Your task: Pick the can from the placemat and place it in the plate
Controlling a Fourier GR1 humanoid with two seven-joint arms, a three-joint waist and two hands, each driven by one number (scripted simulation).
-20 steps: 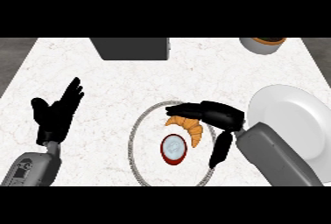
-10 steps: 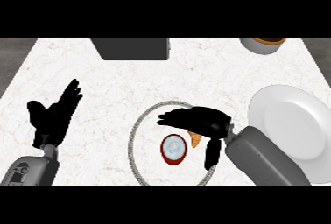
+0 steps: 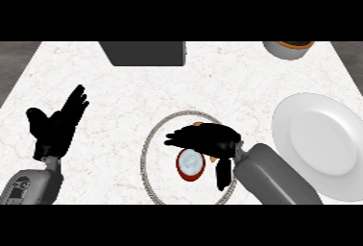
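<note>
On the white marbled counter (image 3: 212,81), a red can (image 3: 190,165) with a pale top is seen standing inside the grey rim of a round placemat (image 3: 147,149), towards its lower middle. The right hand (image 3: 209,139) is held low over the placemat just above the can, fingers pointing to the view's left and bent slightly downward; the can is not enclosed by them, though whether it is touched from above cannot be told. Small patches of an orange-brown object (image 3: 212,157) are glimpsed at the hand's edges — too much is hidden for it to be named. The grey right forearm (image 3: 273,178) is seen entering from the lower edge, its upper part overlapping the placemat's right side. To the right, well apart from the can, a large white plate (image 3: 319,144) is shown with nothing on it. At the left of the view, the left hand (image 3: 56,127) is held open with fingers straight and pointing up, resting clear of the placemat. At the counter's far edge, a dark grey box (image 3: 145,53) is seen, and at the top right corner a pale bowl (image 3: 287,49) with an orange-brown inside is partly cut off.
</note>
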